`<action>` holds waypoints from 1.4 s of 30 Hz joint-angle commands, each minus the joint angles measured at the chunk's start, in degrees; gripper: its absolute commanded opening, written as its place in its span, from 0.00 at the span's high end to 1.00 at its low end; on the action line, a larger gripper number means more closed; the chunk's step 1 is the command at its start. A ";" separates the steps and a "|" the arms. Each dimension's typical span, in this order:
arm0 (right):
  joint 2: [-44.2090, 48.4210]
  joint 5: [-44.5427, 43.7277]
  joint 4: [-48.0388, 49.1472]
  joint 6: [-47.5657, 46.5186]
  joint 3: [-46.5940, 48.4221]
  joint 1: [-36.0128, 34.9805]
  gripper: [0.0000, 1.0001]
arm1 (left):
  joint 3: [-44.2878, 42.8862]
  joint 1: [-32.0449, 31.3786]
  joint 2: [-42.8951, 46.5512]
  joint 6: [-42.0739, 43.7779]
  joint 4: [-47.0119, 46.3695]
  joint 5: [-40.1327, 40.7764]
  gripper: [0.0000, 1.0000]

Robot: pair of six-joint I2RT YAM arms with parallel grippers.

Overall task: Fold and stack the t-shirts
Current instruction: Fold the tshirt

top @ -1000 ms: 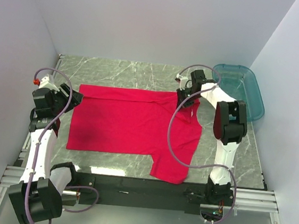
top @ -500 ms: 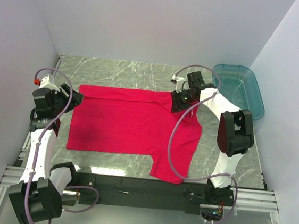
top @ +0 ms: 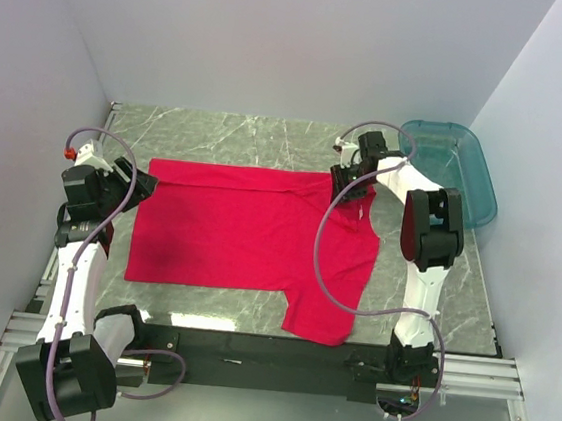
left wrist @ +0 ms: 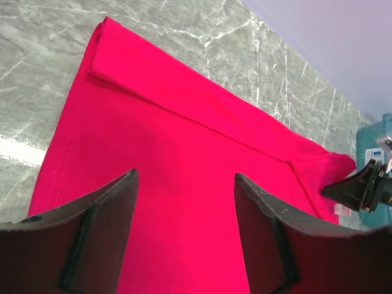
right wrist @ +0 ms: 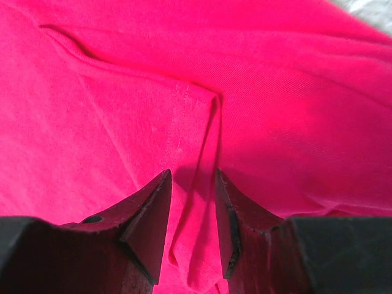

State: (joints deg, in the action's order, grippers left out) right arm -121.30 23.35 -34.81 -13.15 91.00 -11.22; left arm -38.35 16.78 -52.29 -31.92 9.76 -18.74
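One red t-shirt (top: 239,231) lies spread flat on the marble table, its far edge folded over in a narrow band and one sleeve reaching toward the near edge. My left gripper (top: 141,184) hovers open above the shirt's left edge; in the left wrist view its jaws (left wrist: 185,174) stand wide apart over the t-shirt (left wrist: 184,135), holding nothing. My right gripper (top: 349,185) is at the shirt's far right corner. In the right wrist view its jaws (right wrist: 192,171) stand narrowly apart with a raised fold of the t-shirt (right wrist: 275,92) between and beyond them, not yet pinched.
A teal see-through tub (top: 456,169) stands at the far right corner of the table. White walls close in the left, right and back. Bare marble (top: 229,135) shows beyond the shirt, and a black rail (top: 246,353) runs along the near edge.
The right arm swung slightly left half a second ago and has come back to where it was. The shirt and left arm look unchanged.
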 commanded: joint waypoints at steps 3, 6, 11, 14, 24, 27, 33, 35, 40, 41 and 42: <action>-0.35 1.52 -0.96 0.40 1.02 -0.38 0.59 | 0.03 -0.16 -0.09 1.25 -1.06 -0.77 0.31; -0.61 1.87 -1.23 0.14 0.58 -0.38 0.60 | -0.06 -0.16 -0.27 1.25 -1.06 -0.77 0.31; 0.53 3.01 -0.96 0.05 -0.12 -0.38 0.67 | 0.11 -0.25 -0.09 1.34 -1.15 -0.68 0.31; 1.94 3.80 -0.61 -0.21 -0.74 -0.38 0.77 | 0.03 -0.25 -0.18 1.25 -1.23 -0.86 0.31; 3.78 4.07 0.53 -0.30 -2.49 -0.38 1.00 | 0.03 -0.16 0.00 1.25 -0.97 -0.86 0.31; 5.98 5.46 1.14 -1.35 -4.07 -0.64 1.00 | 0.03 -0.25 0.00 1.25 -1.14 -0.86 0.31; 11.77 9.86 1.41 -3.20 -8.91 -3.01 1.00 | 0.11 -0.16 -0.18 1.16 -1.23 -1.12 0.31; 12.48 11.27 0.97 -3.99 -10.58 -4.77 1.00 | 0.12 -0.16 -0.18 1.16 -1.15 -1.03 0.31; 12.93 7.69 3.51 -0.67 -10.77 -6.27 0.87 | 0.03 -0.25 0.00 1.25 -0.88 -0.95 0.31; 12.66 4.45 3.69 1.09 -9.97 -5.40 0.72 | 0.20 -0.25 0.17 1.25 -0.80 -0.95 0.31; 11.53 2.42 3.87 1.98 -9.01 -4.78 0.59 | 0.20 -0.25 0.26 1.25 -0.79 -0.95 0.31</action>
State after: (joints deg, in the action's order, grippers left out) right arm -110.52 31.16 -33.69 -14.13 79.94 -18.15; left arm -38.35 16.78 -52.38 -31.92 9.76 -18.76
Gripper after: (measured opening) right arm 0.346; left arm 0.690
